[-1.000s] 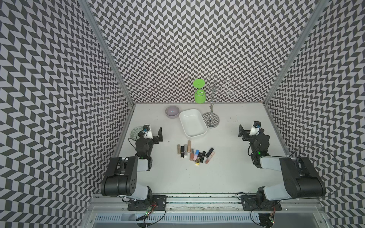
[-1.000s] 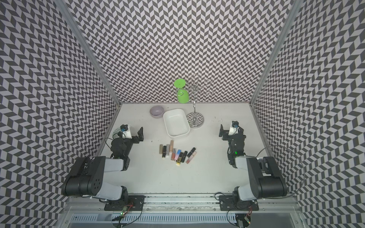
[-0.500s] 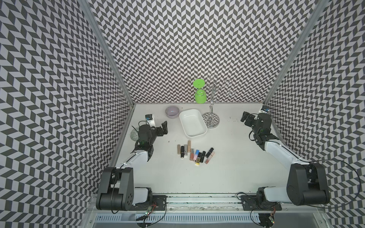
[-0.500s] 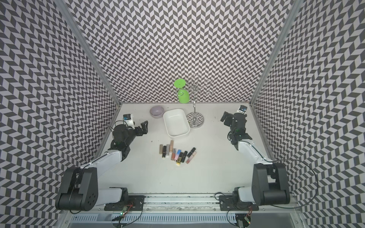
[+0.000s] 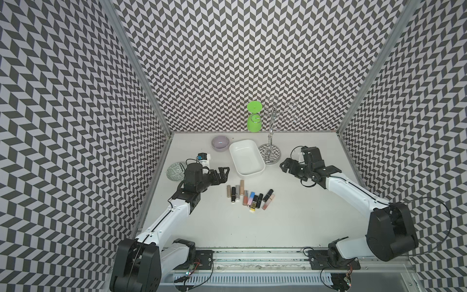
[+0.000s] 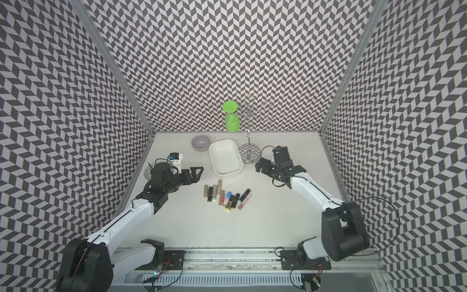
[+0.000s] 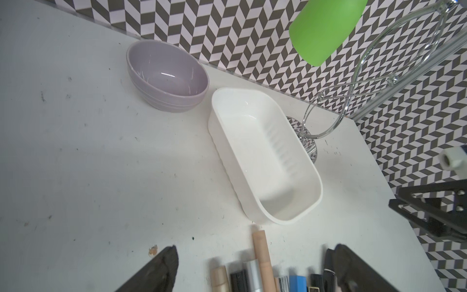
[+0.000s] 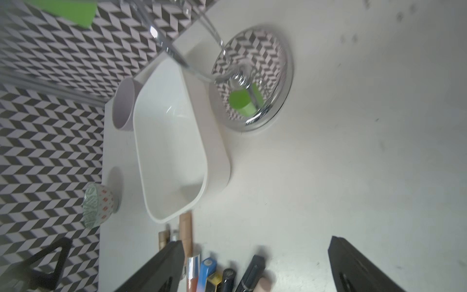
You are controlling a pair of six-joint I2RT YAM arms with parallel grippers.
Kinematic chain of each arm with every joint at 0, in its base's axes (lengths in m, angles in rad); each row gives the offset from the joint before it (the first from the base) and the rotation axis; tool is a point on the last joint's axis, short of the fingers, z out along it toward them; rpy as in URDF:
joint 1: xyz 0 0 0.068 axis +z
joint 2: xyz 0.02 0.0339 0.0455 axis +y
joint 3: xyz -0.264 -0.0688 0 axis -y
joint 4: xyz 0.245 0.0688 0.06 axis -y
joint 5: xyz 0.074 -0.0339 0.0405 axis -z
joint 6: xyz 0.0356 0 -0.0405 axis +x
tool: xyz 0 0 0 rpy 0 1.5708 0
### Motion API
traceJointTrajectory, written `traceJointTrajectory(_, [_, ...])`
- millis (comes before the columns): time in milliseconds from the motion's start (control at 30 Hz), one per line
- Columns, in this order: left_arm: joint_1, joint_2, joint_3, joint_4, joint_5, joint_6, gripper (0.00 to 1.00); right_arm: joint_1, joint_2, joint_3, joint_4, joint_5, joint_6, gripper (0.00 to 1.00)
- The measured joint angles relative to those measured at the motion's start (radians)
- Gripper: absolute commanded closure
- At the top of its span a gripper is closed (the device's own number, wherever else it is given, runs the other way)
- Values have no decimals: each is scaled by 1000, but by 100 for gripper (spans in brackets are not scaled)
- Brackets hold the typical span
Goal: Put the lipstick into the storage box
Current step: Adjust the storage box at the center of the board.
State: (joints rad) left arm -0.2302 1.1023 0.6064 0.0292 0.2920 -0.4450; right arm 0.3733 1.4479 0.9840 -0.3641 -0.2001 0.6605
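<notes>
Several lipsticks (image 5: 249, 197) (image 6: 226, 197) lie side by side mid-table, in beige, black, silver, blue and pink. The empty white storage box (image 5: 246, 158) (image 6: 225, 157) sits just behind them. My left gripper (image 5: 223, 174) (image 6: 197, 173) hovers open, left of the row and the box. My right gripper (image 5: 286, 166) (image 6: 260, 165) hovers open to the right of the box. In the left wrist view the open left gripper (image 7: 255, 249) frames the lipsticks (image 7: 260, 268), with the storage box (image 7: 265, 156) beyond. In the right wrist view the open right gripper (image 8: 255, 241) faces the lipsticks (image 8: 227, 275) and the storage box (image 8: 171, 141).
A grey bowl (image 5: 220, 143) stands at the back, left of the box. A chrome hook stand (image 5: 270, 154) stands right of the box, and a green cup (image 5: 254, 121) hangs on it. A green-patterned bowl stands under my left arm by the left wall.
Both arms have unfolded from near the table's sides and reached forward and inward, toward the lipsticks and the box. Nothing on the table has moved.
</notes>
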Motion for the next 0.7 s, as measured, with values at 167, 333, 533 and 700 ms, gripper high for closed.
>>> traceJointTrajectory(167, [-6,-23,2,-71,13,-21,1,127,63,36,-3,-7,165,13])
traceJointTrajectory(333, [-6,-39,27,-144,9,-20,1,202,162,104,1,-6,321,15])
traceJointTrajectory(533, [-6,-58,48,-188,-5,-17,1,261,298,249,-1,21,423,17])
traceJointTrajectory(700, [-6,-58,49,-214,-15,-8,1,270,379,320,-12,38,464,18])
